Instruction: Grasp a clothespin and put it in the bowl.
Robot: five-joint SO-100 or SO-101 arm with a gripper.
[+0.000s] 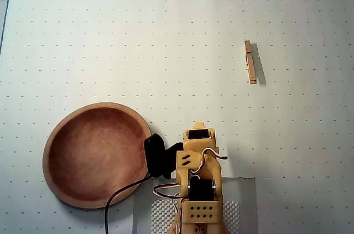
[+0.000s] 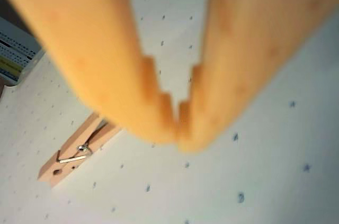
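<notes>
The clothespin (image 1: 250, 62) is light-tan wood and lies flat on the white dotted table at the upper right of the overhead view, far from the arm. In the wrist view it (image 2: 74, 154) lies at the lower left, partly hidden behind one finger, metal spring visible. The reddish-brown wooden bowl (image 1: 55, 134) sits empty at the lower left of the overhead view, beside the arm. My yellow gripper (image 1: 198, 127) is folded back near the arm's base. In the wrist view the gripper (image 2: 178, 128) fills the frame, fingertips touching, holding nothing.
The arm's base stands on a grey perforated mat (image 1: 243, 201) at the bottom edge. A black cable (image 1: 119, 195) runs from the arm past the bowl's rim. A striped object (image 2: 16, 49) shows at the wrist view's left edge.
</notes>
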